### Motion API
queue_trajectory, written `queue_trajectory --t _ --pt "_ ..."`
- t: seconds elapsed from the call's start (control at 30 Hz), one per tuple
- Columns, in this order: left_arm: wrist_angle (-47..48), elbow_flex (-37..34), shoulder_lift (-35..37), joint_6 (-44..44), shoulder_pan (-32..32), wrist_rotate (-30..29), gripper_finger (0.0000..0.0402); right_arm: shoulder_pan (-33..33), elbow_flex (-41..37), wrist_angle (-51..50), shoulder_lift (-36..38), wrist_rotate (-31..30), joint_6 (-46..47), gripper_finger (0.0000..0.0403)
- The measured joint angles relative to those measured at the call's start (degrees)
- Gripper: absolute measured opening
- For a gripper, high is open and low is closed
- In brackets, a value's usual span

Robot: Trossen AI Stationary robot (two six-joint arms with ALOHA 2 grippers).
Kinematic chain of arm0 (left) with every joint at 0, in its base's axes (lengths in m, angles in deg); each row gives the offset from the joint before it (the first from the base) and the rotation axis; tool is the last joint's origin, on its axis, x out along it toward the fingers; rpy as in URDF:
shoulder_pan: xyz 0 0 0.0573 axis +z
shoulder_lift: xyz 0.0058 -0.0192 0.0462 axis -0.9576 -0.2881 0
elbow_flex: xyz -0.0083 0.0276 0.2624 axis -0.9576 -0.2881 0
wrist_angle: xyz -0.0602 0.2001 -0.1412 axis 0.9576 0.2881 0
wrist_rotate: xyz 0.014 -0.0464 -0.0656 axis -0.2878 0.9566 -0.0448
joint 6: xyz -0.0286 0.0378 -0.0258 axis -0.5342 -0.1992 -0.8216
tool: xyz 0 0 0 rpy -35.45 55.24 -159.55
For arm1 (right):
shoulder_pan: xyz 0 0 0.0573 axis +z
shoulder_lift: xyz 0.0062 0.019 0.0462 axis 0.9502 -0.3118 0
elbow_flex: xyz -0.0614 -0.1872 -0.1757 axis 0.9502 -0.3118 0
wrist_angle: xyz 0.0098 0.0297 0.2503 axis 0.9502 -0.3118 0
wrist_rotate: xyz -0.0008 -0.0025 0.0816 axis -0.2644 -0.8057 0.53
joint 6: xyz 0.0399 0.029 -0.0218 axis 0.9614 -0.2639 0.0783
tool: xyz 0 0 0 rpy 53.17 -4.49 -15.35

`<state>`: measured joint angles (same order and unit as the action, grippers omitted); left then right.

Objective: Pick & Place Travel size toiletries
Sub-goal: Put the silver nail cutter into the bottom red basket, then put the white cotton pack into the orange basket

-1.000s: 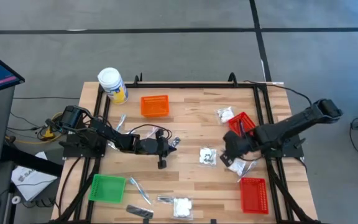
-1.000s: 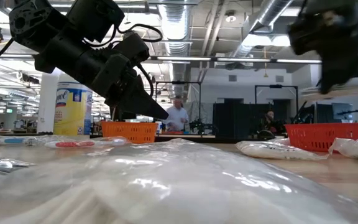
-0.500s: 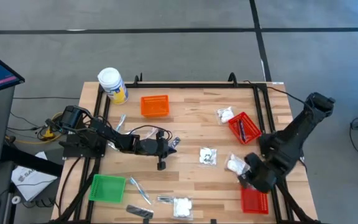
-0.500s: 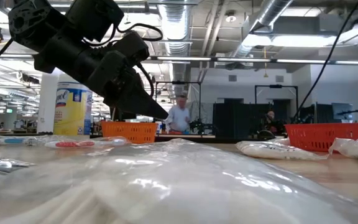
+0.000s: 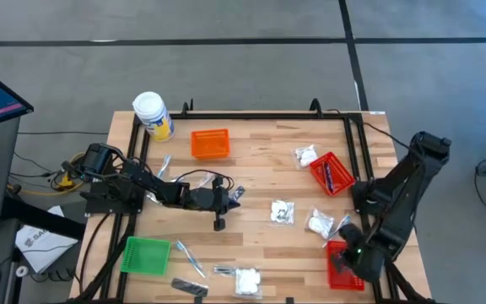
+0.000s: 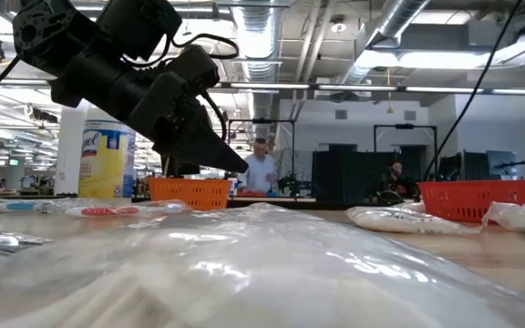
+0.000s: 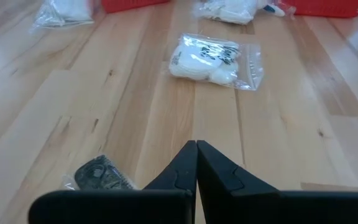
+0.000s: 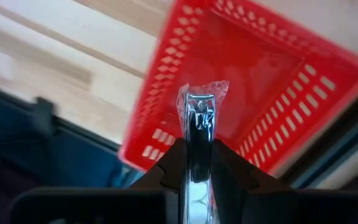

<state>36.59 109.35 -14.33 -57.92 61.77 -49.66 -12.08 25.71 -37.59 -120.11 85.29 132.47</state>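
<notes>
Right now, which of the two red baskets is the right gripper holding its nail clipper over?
The red basket at the table's near right corner; the right gripper holds the wrapped nail clipper above it. The other red basket lies farther back, holding a dark item.
</notes>
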Motion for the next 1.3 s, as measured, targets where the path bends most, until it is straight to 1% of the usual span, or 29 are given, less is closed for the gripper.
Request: queue_trajectory --t 0.13,0.4,0.6,0.77,0.9,1.07,1.17,1.3 --pt "-0.01 0.0 0.0 -0.07 -0.11 0.77 0.0003 -1.44 0.3 -0.9 -4.66 5.48 0.0 0.0046" --pt "-0.33 0.0 0.0 -0.09 -0.11 1.72 0.0003 -4.13 0.3 -1.95 -10.32 10.05 -0.93 0.0047" --pt "-0.42 0.0 0.0 -0.02 -0.11 1.7 0.0003 -5.56 0.15 -2.04 -11.0 10.69 -3.76 0.0056" --pt "-0.54 0.0 0.0 0.04 -0.11 1.68 0.0003 -5.77 0.08 -1.31 -9.58 13.04 -4.45 0.0075" --pt "-0.64 0.0 0.0 0.04 -0.11 1.68 0.0003 -5.73 0.08 -0.3 -9.31 13.46 -4.74 0.0095" --pt "-0.64 0.0 0.0 -0.05 -0.11 1.64 0.0003 -5.76 0.08 0.21 -9.31 14.79 -4.77 0.0129" --pt "-0.64 0.0 0.0 -0.06 -0.11 1.65 0.0003 -5.75 0.08 1.14 -9.04 16.14 -6.37 0.015" --pt "-0.65 0.0 0.0 -0.07 -0.11 1.59 0.0003 -5.93 0.94 0.72 -7.74 16.1 -7.52 0.0172"
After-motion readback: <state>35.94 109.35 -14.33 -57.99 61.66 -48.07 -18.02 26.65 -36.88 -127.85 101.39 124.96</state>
